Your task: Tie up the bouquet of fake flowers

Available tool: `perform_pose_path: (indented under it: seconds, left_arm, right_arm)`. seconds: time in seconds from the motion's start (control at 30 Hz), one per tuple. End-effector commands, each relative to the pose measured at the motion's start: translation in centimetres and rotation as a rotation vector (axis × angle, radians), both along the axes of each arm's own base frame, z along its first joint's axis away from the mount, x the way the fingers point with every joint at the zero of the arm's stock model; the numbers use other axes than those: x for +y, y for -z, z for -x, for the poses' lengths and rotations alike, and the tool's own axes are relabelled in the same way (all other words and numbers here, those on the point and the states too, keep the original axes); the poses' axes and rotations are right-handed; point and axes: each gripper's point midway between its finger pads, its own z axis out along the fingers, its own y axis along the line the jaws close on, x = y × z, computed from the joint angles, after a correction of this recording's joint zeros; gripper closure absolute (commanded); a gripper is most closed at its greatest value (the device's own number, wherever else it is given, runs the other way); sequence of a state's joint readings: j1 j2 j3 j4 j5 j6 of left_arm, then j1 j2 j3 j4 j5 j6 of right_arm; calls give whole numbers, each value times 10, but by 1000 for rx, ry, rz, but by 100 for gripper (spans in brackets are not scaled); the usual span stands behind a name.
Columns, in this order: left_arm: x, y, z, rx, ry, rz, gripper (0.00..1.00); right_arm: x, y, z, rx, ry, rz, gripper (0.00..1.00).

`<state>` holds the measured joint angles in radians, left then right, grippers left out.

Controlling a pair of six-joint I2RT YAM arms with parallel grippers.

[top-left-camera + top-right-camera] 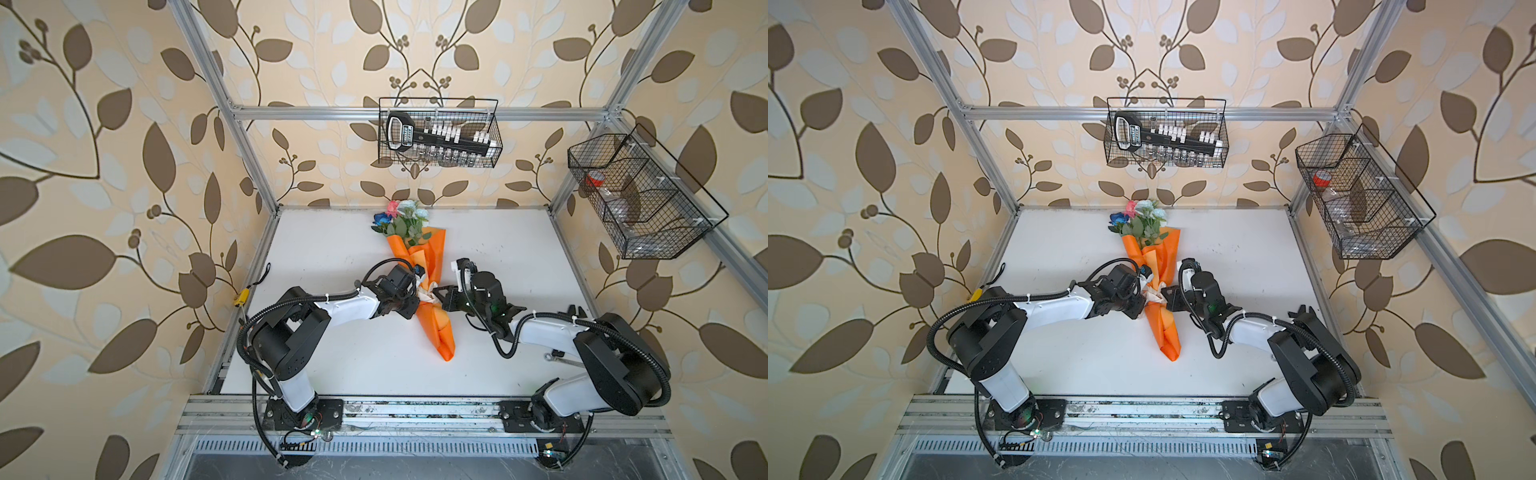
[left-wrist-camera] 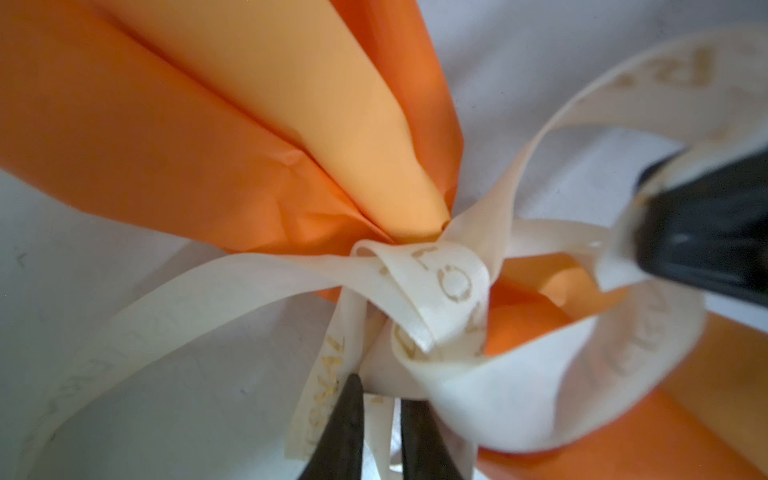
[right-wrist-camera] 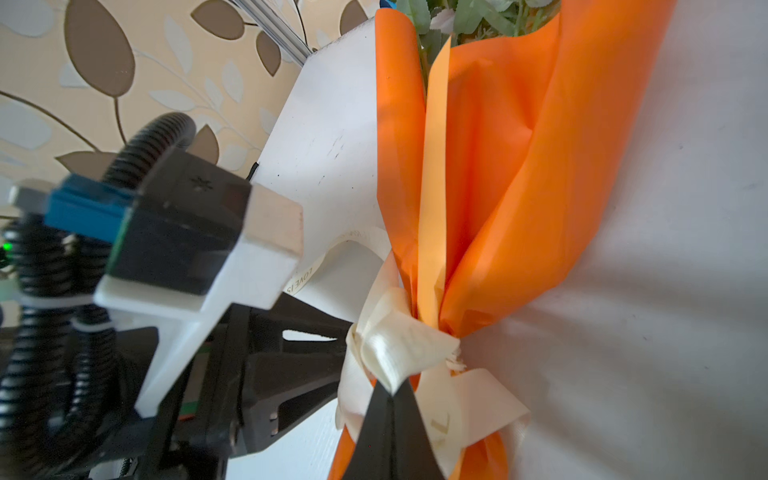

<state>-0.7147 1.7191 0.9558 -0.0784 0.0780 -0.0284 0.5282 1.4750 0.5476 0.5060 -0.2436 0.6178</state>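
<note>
The bouquet of fake flowers [image 1: 436, 253] [image 1: 1169, 253] lies on the white table [image 1: 332, 257], with pink, pale and dark blue blooms [image 1: 405, 216] at the far end and orange wrapping paper pinched to a narrow waist. A cream lettered ribbon [image 1: 428, 293] [image 2: 440, 291] [image 3: 399, 345] is looped and knotted round that waist. My left gripper [image 1: 415, 293] [image 2: 382, 390] comes in from the left, its jaws nearly together with a ribbon strand between them. From the right, my right gripper [image 1: 439, 296] [image 3: 390, 392] is shut on a fold of the ribbon.
A wire basket [image 1: 440, 133] with a black tool hangs on the back rail. Another wire basket [image 1: 640, 195] hangs on the right rail. A small spanner [image 1: 559, 359] lies on the table by the right arm. A yellow item [image 1: 242, 297] sits at the table's left edge.
</note>
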Motion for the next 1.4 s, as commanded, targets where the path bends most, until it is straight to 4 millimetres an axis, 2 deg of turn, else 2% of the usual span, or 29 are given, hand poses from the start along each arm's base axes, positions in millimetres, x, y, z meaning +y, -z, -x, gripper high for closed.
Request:
perform_pose_path:
  seconds: [0.0, 0.03, 0.2, 0.47, 0.73, 0.83, 1.0, 1.33, 1.37]
  left_arm:
    - [-15, -12, -5, -19, 36, 38, 89]
    - [-14, -12, -5, -17, 28, 35, 99]
    - [4, -19, -4, -23, -52, -6, 100]
    - [34, -27, 12, 30, -182, -44, 100]
    - [38, -19, 21, 88, -214, -41, 100]
    - [36, -27, 18, 73, -218, -19, 100]
    - [44, -32, 16, 67, -275, -18, 100]
    - [28, -27, 18, 115, -237, 27, 100]
    - [32, -26, 15, 114, -262, 5, 96]
  right_arm:
    - [5, -4, -2, -6, -10, -23, 100]
    - [5, -4, -2, -6, -8, -22, 100]
    - [-1, -5, -2, -12, 20, -17, 100]
    - [-22, 5, -5, 10, 131, 34, 100]
    - [-28, 18, -5, 49, 167, 63, 100]
    - [-30, 18, -5, 51, 180, 68, 100]
    - [-33, 18, -6, 47, 188, 75, 100]
    - [-20, 14, -8, 41, 132, 59, 100]
    - [-18, 14, -8, 43, 123, 58, 100]
